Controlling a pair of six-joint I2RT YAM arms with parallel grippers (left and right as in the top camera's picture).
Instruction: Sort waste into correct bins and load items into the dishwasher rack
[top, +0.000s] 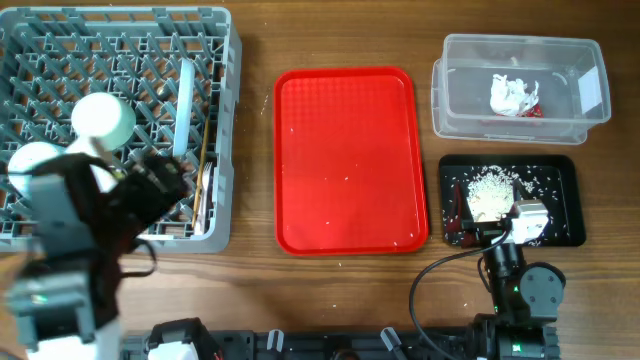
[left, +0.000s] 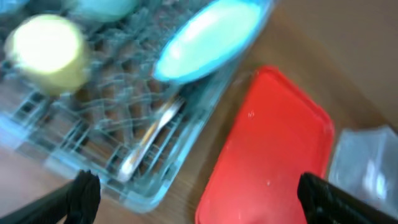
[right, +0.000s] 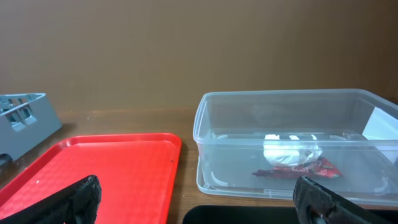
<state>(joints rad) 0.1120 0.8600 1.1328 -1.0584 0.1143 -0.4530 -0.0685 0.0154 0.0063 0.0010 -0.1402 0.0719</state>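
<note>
Overhead, L to R: left gripper (left: 199, 199) spread wide, empty, over grey rack (top: 100, 50) w/ yellow cup (left: 46, 53), pale plate (left: 211, 37) inside; red tray (top: 345, 160) mid-table; wrapper (top: 515, 95) in clear tub (top: 460, 60); rice scraps (top: 490, 185) on black tray (top: 560, 175), right gripper (right: 199, 208) wide, empty, at its near edge.

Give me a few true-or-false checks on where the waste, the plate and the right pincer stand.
1. The wrapper lies inside the clear tub. True.
2. The rice heap sits on the red tray. False: it lies in the black tray.
3. The right pincer is shut on the wrapper. False: it is open and empty.
4. The plate stands on edge in the rack. True.
</note>
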